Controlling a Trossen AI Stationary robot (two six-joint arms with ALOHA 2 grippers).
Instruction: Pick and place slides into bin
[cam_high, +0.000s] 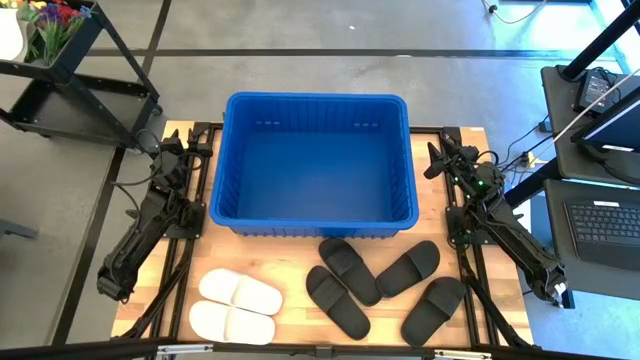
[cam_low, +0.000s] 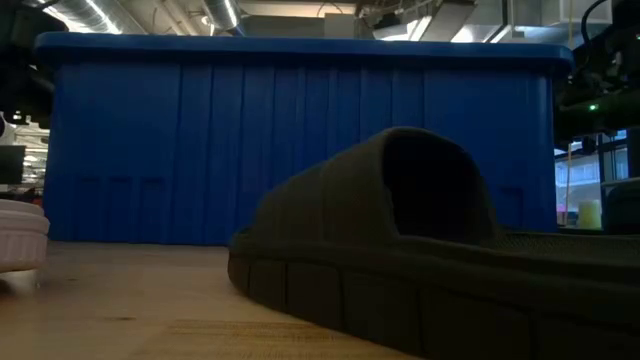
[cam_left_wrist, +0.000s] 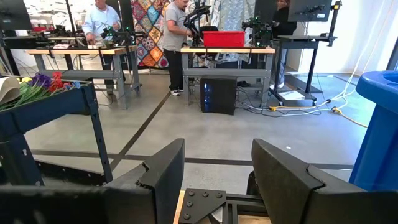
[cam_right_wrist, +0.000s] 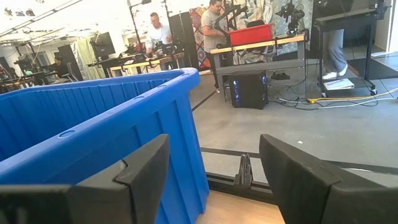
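1. The wooden table (cam_high: 290, 320) carries everything, with one arm folded along each of its side edges.
2. The bin (cam_high: 316, 225), a bright blue ribbed tub, sits at the table's twelve o'clock half, its inside bare in the high view. In the low view its wall (cam_low: 150, 140) fills the background.
3. The left gripper (cam_high: 182, 147) rests at about ten o'clock of the bin, just beside its wall. In the left wrist view its fingers (cam_left_wrist: 165, 174) stand apart with nothing between them.
4. The right gripper (cam_high: 442, 153) rests at about two o'clock of the bin, near its wall. Its fingers (cam_right_wrist: 149, 168) are likewise spread and hold nothing.
5. Four black slides (cam_high: 385, 290) lie at the bin's five to six o'clock, close together; the two toward the centre lie side by side. One (cam_low: 420, 240) looms in front of the low camera.
6. Two pale slides (cam_high: 235, 306) lie side by side at the bin's seven o'clock, touching each other and apart from the black ones.
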